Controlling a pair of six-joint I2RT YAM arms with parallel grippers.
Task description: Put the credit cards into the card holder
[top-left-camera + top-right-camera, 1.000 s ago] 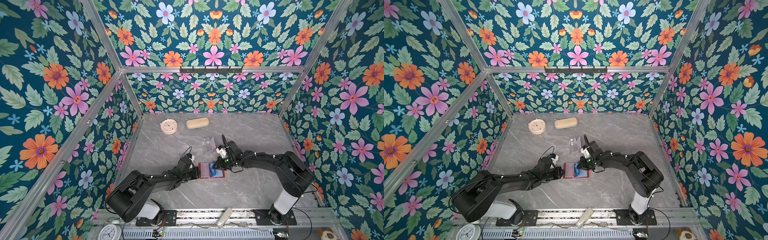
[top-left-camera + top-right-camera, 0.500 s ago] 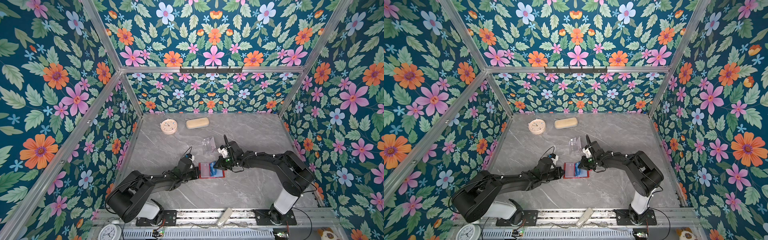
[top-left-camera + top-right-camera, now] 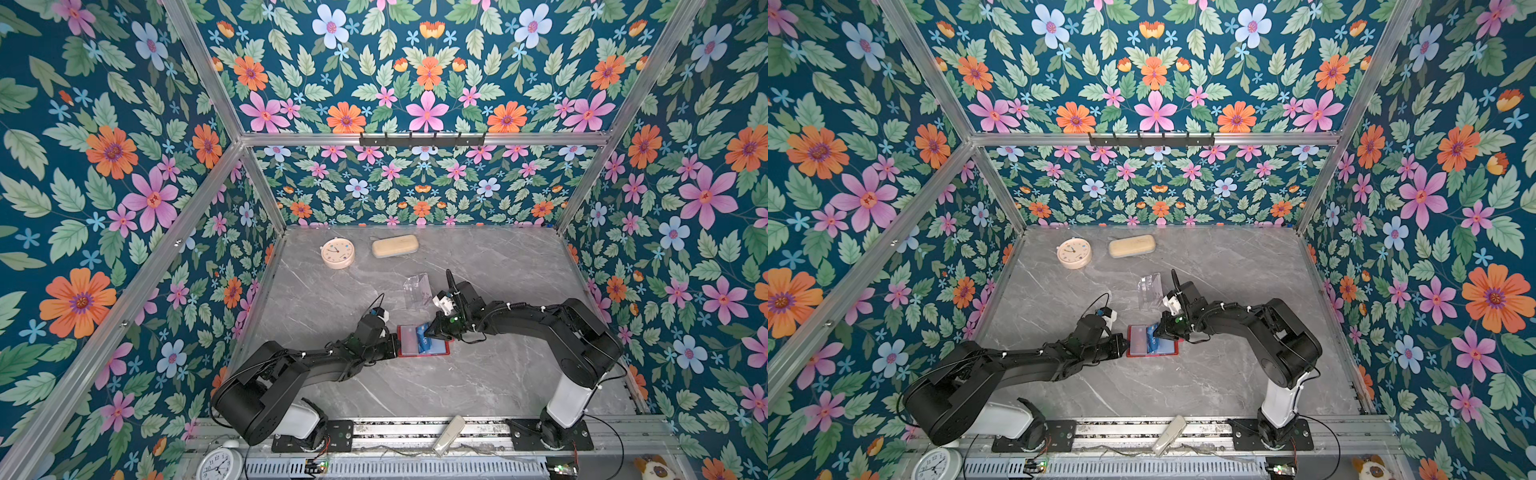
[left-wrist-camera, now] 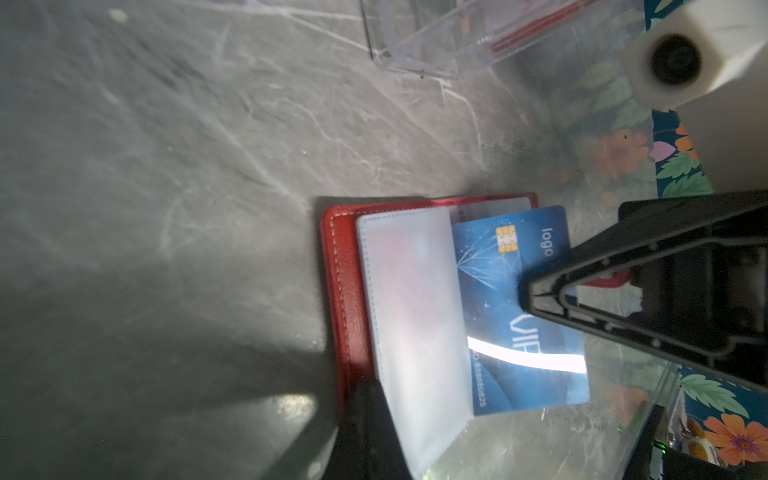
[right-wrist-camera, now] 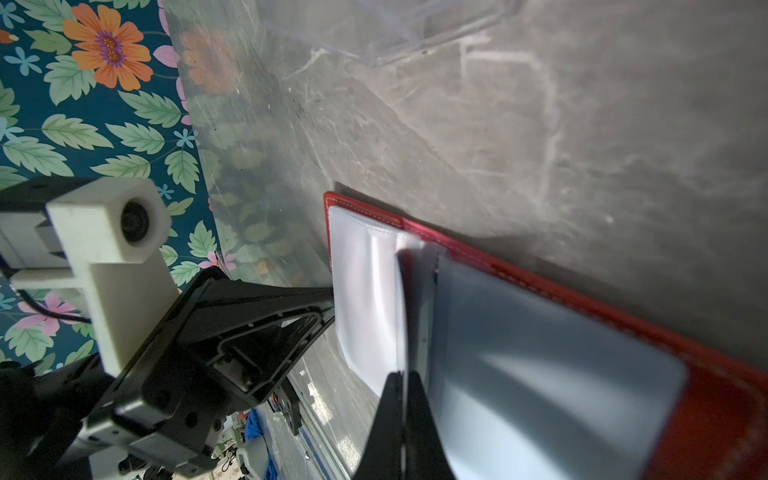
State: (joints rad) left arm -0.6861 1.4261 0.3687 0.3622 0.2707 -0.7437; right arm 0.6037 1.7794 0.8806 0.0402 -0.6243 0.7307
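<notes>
Little has moved: the left pincer (image 3: 394,342) stays clamped on the card holder (image 4: 345,291). The right pincer (image 4: 528,297) pinches the blue card (image 4: 482,257), one edge at the sleeve's opening. Insertion looks unfinished.

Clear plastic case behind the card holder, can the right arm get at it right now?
Probably yes: nothing lies between the clear plastic case and the right hand. But that hand is shut on the blue card, so it must let go first.

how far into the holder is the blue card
Partly in: blue card has one edge under the frosted sleeve of the card holder; chip, lettering exposed.
</notes>
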